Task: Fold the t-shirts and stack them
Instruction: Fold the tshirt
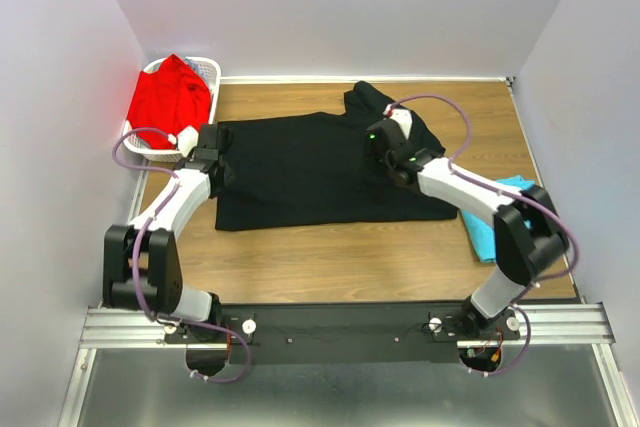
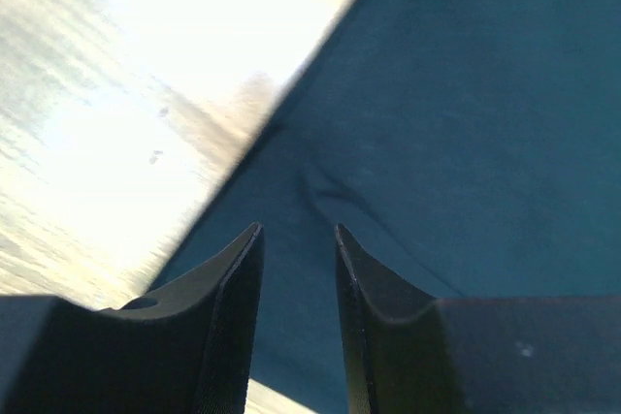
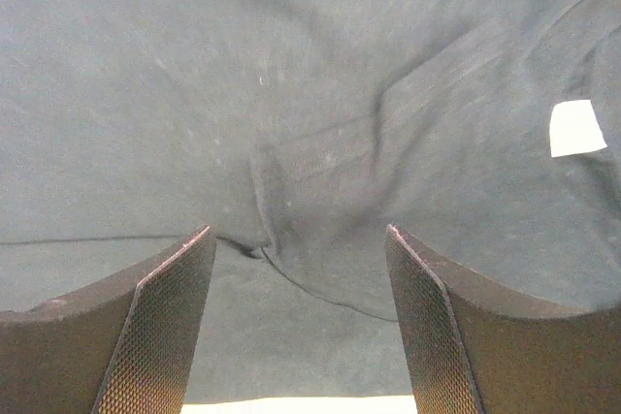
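Facing the black t-shirt (image 1: 310,172) on the counter (image 1: 350,257), the left pincer (image 2: 299,230) gapes partly and the right pincer (image 3: 299,232) widely, both empty.

- 3 plain, bare walls close in the space: a back wall (image 1: 340,7), a left wall (image 1: 50,97) and a right wall (image 1: 590,77), all pale lavender-white.
- A wooden surface (image 1: 330,257) with light brown grain runs to the back wall.
- A thin white strip (image 1: 300,79) lines its far edge.
- A white lattice basket (image 1: 207,66) sits in the far-left corner.
- A slotted aluminium rail (image 1: 120,327) crosses the near edge, with a dull grey metal sheet (image 1: 330,397) in front of it.
- The light is soft and even; close up, the wood shows a strong white glare (image 2: 146,94).
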Controlling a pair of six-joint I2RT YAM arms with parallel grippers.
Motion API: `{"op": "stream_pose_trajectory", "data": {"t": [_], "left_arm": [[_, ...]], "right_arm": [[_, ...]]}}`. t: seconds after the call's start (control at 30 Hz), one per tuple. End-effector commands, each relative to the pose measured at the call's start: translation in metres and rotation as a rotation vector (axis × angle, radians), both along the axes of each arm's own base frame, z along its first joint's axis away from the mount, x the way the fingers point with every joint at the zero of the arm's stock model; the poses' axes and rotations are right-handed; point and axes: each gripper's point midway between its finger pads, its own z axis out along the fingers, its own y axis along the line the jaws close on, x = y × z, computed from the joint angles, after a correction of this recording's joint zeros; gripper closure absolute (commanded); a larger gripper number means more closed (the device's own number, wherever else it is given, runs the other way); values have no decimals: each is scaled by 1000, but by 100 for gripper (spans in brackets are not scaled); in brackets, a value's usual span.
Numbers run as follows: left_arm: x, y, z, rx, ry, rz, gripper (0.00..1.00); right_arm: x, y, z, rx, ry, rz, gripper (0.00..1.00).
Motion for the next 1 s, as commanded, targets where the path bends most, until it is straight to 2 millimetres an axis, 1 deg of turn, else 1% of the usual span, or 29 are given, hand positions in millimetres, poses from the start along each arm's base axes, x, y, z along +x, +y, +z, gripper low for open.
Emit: {"op": "stream_pose_trajectory", "data": {"t": [0.0,0.03,0.1,0.13,0.17,0.2,0.23,0.27,0.37,0.4,0.47,0.53,0.57,0.6,0.67,0.73,0.8,0.83,0.93,0.97], "left_arm": [[1,-25,29,1,-121,-65,57],[0,-32,30,-14,-130,-73,57],[-8,-45,19,-64,-114,-65,57],[-13,-54,13,-84,-102,-70,57],[-21,-56,0,-111,-77,-39,57],[-25,-58,-7,-124,-67,-28,58],[-30,-60,-14,-133,-58,-19,58],[-42,-58,-29,-138,-27,0,58],[-49,-59,-43,-168,-22,34,58],[-54,-56,-51,-164,-12,48,58],[-57,-53,-58,-162,-4,70,58],[-60,-47,-67,-156,11,90,58],[-63,-40,-74,-154,26,110,58],[-65,-40,-79,-148,38,107,58],[-71,-26,-88,-151,62,136,67],[-73,-11,-91,-149,67,174,67],[-75,-4,-89,-149,56,177,68],[-75,2,-85,-145,47,191,68],[-76,8,-80,-124,48,192,68],[-75,8,-77,-121,44,190,68]], "right_arm": [[-11,-5,19,94,-8,44,23],[-15,-5,18,104,0,50,23],[-24,-1,13,131,25,73,23],[-33,-2,3,142,58,80,23],[-37,-2,-1,147,68,81,23],[-40,-3,-6,146,80,79,23],[-47,-7,-16,137,103,72,23],[-50,-9,-21,131,113,69,23],[-57,-16,-35,106,141,60,23],[-61,-19,-41,98,152,60,23],[-65,-21,-50,84,171,58,23],[-69,-24,-58,75,188,59,23],[-72,-26,-66,66,203,58,23],[-74,-27,-70,61,210,58,23],[-76,-28,-79,52,228,56,22],[-82,-30,-88,48,252,59,22],[-88,-28,-95,66,272,66,22],[-95,-27,-101,73,293,69,22],[-107,-26,-107,84,312,71,22],[-116,-26,-112,89,332,67,22]]}}
